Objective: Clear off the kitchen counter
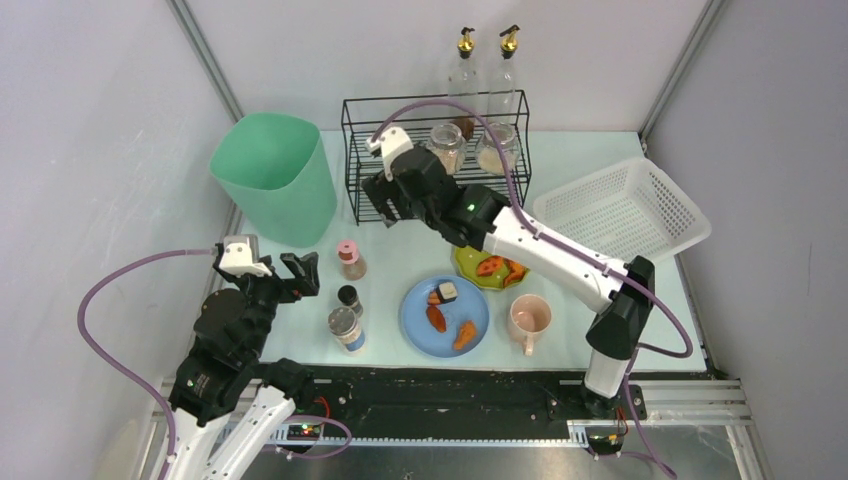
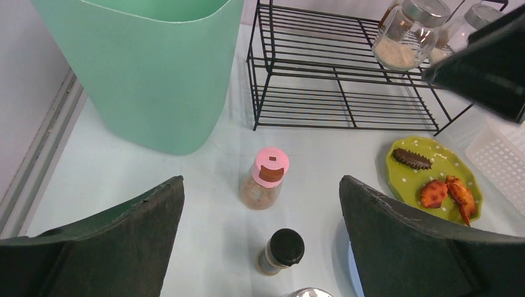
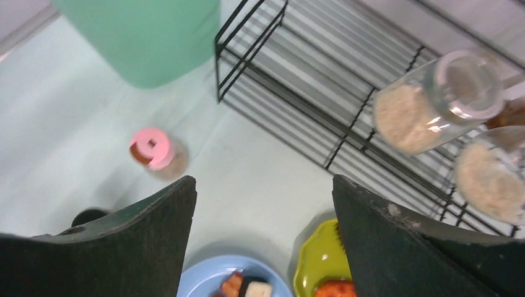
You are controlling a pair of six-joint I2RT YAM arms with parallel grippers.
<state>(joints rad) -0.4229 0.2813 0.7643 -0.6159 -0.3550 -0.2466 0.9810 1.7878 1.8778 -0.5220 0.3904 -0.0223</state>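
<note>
Hovering spread wide and empty, the left claw (image 1: 305, 275) has a pink-lidded shaker (image 2: 266, 178) just beyond its tips, standing on the table (image 2: 124, 179). The right claw (image 1: 388, 210), also released, hangs over the table before a black rack (image 1: 400, 170) holding 2 jars (image 1: 447, 148).

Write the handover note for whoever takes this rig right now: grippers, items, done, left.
Left gripper: open, holding nothing, just left of the pink-capped shaker.
Right gripper: open, holding nothing, in front of the wire rack.
On the kitchen counter: pink-capped shaker, black-capped bottle, silver-lidded jar, blue plate and green dish with food, pink mug.
Done: two glass jars stand on the rack.
Left: all six counter items to clear.
</note>
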